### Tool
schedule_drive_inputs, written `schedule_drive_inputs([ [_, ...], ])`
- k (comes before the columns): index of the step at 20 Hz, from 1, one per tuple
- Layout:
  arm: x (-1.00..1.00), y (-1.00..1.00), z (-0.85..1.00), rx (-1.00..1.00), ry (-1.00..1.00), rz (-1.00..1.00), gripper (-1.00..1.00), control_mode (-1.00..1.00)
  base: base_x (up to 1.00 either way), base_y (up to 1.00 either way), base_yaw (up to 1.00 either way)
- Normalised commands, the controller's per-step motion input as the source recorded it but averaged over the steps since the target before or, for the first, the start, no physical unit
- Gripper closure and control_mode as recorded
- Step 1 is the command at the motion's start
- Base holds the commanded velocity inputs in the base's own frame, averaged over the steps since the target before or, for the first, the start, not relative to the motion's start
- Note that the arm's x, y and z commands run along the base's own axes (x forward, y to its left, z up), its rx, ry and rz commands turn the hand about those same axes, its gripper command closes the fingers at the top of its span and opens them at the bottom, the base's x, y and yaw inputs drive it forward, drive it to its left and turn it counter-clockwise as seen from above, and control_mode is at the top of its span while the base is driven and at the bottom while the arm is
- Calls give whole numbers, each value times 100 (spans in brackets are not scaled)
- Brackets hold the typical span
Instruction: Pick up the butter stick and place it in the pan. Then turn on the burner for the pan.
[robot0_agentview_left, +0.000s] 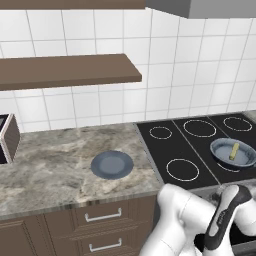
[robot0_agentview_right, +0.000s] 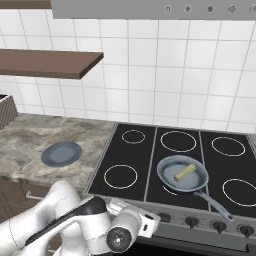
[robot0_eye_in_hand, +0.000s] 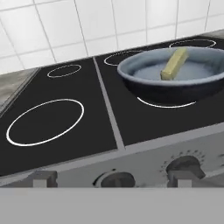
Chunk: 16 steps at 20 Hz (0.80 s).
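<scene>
End effector (robot0_agentview_right: 150, 225) sits low at the stove front, level with the dark round knobs (robot0_eye_in_hand: 116, 178); its opening can't be told, nothing visibly held. Small pale-yellow butter stick (robot0_eye_in_hand: 173, 64) lies inside the round grey-blue metal pan (robot0_eye_in_hand: 175, 89), which sits on a thin white-outlined burner (robot0_eye_in_hand: 164, 104) of the black glass cooktop (robot0_eye_in_hand: 70, 113). Judgement: placement done, knob turn remains. Pick the knob mapped to the pan's burner, centre fingers on it, then rotate without slipping.

Yellow butter stick (robot0_agentview_right: 184, 173) lies tilted inside the round grey-blue pan (robot0_agentview_right: 169, 181). Pan sits on a white-ring burner (robot0_agentview_right: 170, 189), front-mid of cooktop.
</scene>
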Motion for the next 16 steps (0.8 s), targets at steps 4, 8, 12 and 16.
schedule_drive_inputs([
  [4, 0, -23, -56, -7, -30, 32, -100, -100, 0, 0, 0],
  [8, 0, -9, -56, -5, -33, 33, -100, -100, 0, 0, 0],
  [12, 0, 0, -37, -2, -21, 25, -100, -100, 0, 0, 0],
  [16, 3, -5, -7, 0, -10, 9, -100, -100, 0, 0, 0],
])
